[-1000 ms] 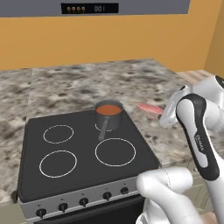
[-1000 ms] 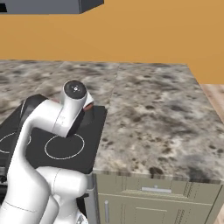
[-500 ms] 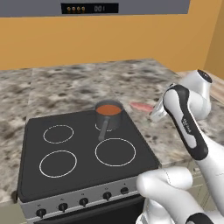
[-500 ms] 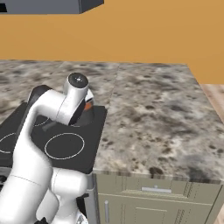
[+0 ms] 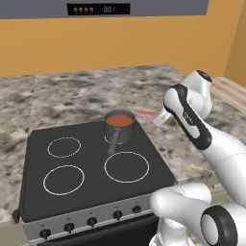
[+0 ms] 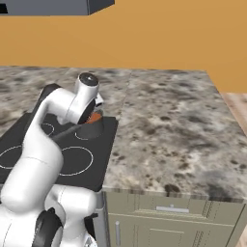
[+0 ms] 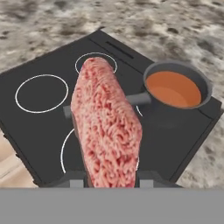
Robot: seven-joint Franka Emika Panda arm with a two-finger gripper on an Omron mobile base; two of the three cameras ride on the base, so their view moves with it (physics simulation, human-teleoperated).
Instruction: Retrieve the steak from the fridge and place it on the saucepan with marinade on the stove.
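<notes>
Steak (image 7: pixel 107 127) clamped in pincer (image 7: pixel 109 181), long axis pointing toward stove (image 7: pixel 39 127)

Saucepan (image 5: pixel 118 126) on stove (image 5: pixel 91 166), rear right burner; steak (image 5: pixel 144 114) just right

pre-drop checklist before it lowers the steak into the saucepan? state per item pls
1. Steak held between the fingers of the gripper: ok.
2. Saucepan sits on the stove's back right burner: ok.
3. Marinade in the pan, nothing covering it: ok.
4. Steak directly above the pan: not ok, it is off to the pan's side.
5. Pan handle out of the drop path: cannot tell; in the hand view it runs behind the steak.
6. Steak clears the rim: cannot tell.
</notes>
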